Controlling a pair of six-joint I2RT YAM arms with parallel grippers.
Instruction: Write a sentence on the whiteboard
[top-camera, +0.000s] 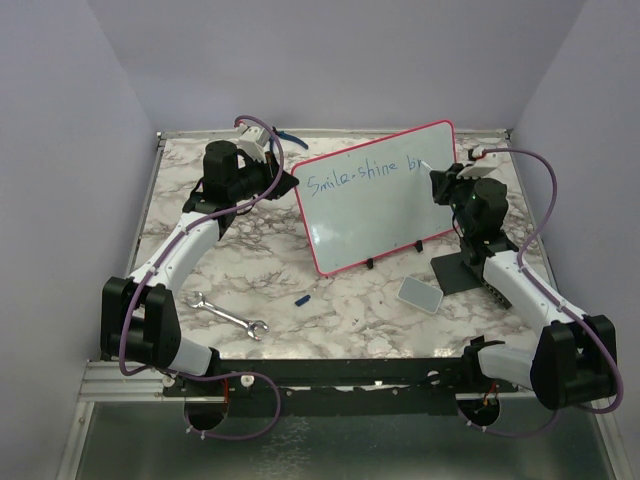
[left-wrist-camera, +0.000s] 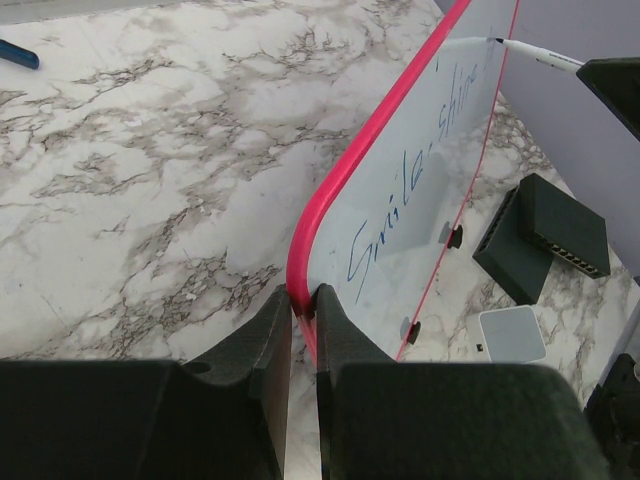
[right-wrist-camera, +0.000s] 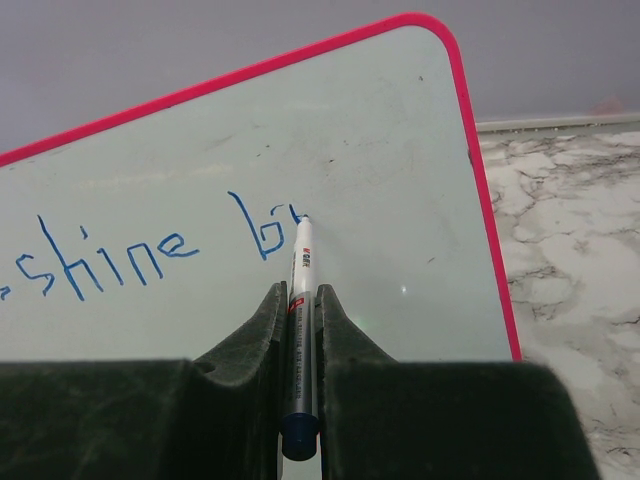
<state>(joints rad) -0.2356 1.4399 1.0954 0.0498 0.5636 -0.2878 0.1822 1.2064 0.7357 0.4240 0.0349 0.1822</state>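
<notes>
Whiteboard (top-camera: 380, 215): propped upright near the far edge of the worktop (top-camera: 350, 320), centre-right.
Left hand (left-wrist-camera: 303, 300): clamped on the board's left frame.
Right hand (right-wrist-camera: 297, 300): clamped on 1 marker (right-wrist-camera: 302, 250), tip touching the board.
Sentence (top-camera: 362, 176): blue, reads "Smile-shine br", unfinished.
Handling note: light tip pressure, steady brace, compact letters; little room before the right frame.
Marker label: too small to read.

**Loose Items on the Marbled Table**

A silver open-ended wrench (top-camera: 228, 317) lies flat on the white-and-grey marbled table (top-camera: 340, 325), toward the near left. A small dark-blue piece (top-camera: 303, 299) sits apart from it, to the right. Farther right, a grey rectangular pad (top-camera: 420, 294) lies just beside a black slotted block (top-camera: 452, 272). A pair of blue-handled pliers rests near the far edge.
</notes>
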